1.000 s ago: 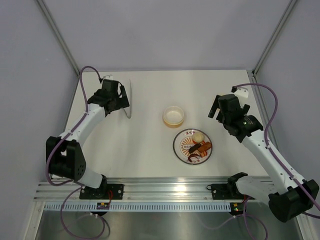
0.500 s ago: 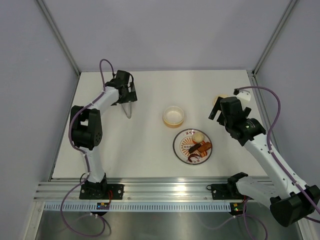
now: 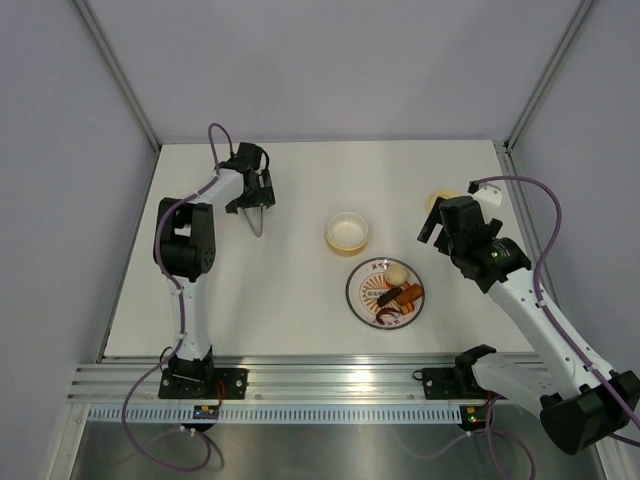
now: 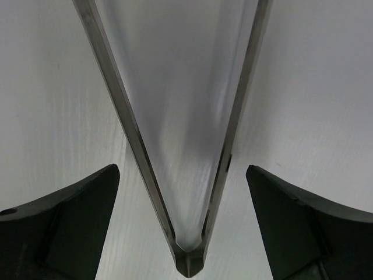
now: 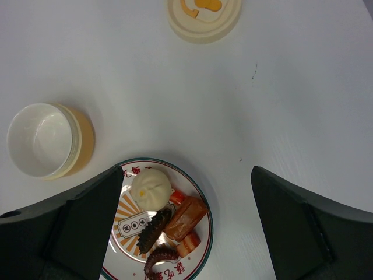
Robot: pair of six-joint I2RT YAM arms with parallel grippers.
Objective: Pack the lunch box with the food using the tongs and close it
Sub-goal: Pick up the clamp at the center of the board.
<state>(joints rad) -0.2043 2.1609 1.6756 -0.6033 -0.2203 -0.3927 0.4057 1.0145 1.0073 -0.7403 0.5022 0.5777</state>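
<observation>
The silver tongs [image 4: 131,128] lie flat on the white table at the back left, their joined end [image 4: 189,263] nearest the left wrist camera. My left gripper [image 4: 182,169] hangs open over that end, one finger on each side and touching neither arm. From above, only the tongs' tip [image 3: 258,222] shows beyond the left gripper [image 3: 255,195]. The round cream lunch box [image 3: 347,232] stands open in the middle, its lid [image 3: 440,200] lying apart to the right. The food, a pale bun [image 5: 150,186], an orange-brown chunk [image 5: 185,219] and dark pieces [image 5: 152,230], sits on a patterned plate [image 5: 204,204]. My right gripper [image 5: 186,172] hovers open and empty between the plate and the lid.
The plate [image 3: 360,300] lies just in front of the lunch box [image 5: 46,140]. The lid [image 5: 204,17] rests near the right rear of the table. Grey walls close in the table on the left, back and right. An aluminium rail [image 3: 330,375] runs along the near edge.
My left arm has swung from the left side and reached out over the tongs' joined end, lowering close to it. The right gripper has barely moved.
</observation>
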